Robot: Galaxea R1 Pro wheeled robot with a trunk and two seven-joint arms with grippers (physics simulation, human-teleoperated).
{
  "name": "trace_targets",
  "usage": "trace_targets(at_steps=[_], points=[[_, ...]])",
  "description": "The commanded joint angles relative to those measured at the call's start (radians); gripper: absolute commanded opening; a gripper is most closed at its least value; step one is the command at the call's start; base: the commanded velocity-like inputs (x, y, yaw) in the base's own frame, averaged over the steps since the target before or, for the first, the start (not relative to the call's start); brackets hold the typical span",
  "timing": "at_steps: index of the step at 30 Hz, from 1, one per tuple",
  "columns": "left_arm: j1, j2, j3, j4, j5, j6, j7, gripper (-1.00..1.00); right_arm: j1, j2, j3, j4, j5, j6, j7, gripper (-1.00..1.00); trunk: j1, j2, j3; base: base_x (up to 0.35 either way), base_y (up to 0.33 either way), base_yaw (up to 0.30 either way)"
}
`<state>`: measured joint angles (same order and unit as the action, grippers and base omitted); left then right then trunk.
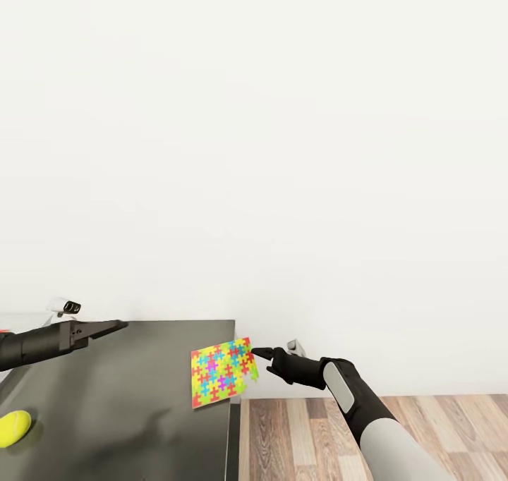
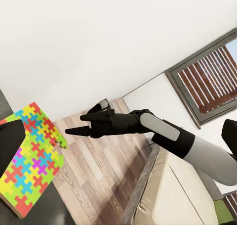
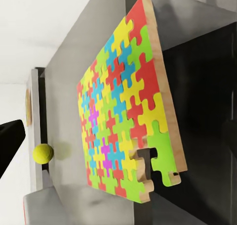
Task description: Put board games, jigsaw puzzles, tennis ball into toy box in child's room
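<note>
My right forearm (image 1: pixel 367 410), grey shell over black joints, came up from the low corner of the head view, closest to the camera, and reached toward the dark-grey table (image 1: pixel 127 403). At its end my right gripper (image 1: pixel 258 355) pointed at the jigsaw puzzle (image 1: pixel 222 372); its two black fingers were spread a little, as the left wrist view showed (image 2: pixel 75 124), and they gripped nothing, their tips lying just beside the near edge of the slab and apart from it. The puzzle was a thin slab of interlocking pieces in yellow, green, red, blue and magenta on a pale wooden backing, with one piece missing near a corner (image 3: pixel 127 117). It sat at the right-hand edge of the dark table section, one corner jutting out past the table's rim over the wood-plank floor (image 1: pixel 395 431), and it looked tilted; whether it rested flat on the top I could not tell. My left gripper (image 1: pixel 118 324) hung above the far left part of the same surface, well apart from the puzzle, its dark fingers spread wide apart with nothing between them. The tennis ball (image 1: pixel 14 428) lay on the dark top near the left border of the head view, under my left arm, and showed small and yellow-green beyond the puzzle in the right wrist view (image 3: pixel 43 154). Behind all of it stood a plain white wall (image 1: pixel 268 149).
</note>
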<state>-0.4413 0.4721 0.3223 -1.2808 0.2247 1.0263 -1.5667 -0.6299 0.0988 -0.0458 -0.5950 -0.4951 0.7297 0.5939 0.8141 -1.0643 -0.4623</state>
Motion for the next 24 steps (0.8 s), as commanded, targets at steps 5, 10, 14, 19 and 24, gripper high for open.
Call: trace_targets(at_steps=[5,10,14,19,24], points=[[-0.001,0.0,-0.001,0.0,-0.001,0.011,-0.004,1.0,-0.001,0.001,-0.005,0.0,-0.001,0.007,0.001,1.0,0.0,-0.001,-0.001,-0.001,0.051,0.0],[-0.001,0.0,-0.001,0.0,-0.001,0.011,-0.004,1.0,-0.001,0.001,-0.005,0.0,0.0,0.007,0.001,1.0,0.0,-0.001,-0.001,0.0,0.088,0.0],[-0.001,0.0,-0.002,0.0,-0.001,0.011,-0.004,1.0,-0.001,0.001,-0.005,0.0,0.0,0.007,0.001,1.0,0.0,-0.001,-0.001,0.0,0.046,0.0],[-0.001,0.0,-0.002,0.0,-0.001,0.011,-0.004,1.0,-0.001,0.001,-0.005,0.0,0.0,0.007,0.001,1.0,0.0,-0.001,-0.001,0.0,0.08,0.0],[-0.001,0.0,-0.002,0.0,-0.001,0.009,-0.004,1.0,-0.001,0.001,-0.005,0.0,0.0,0.007,0.001,1.0,0.0,-0.001,-0.001,0.0,0.019,0.0]])
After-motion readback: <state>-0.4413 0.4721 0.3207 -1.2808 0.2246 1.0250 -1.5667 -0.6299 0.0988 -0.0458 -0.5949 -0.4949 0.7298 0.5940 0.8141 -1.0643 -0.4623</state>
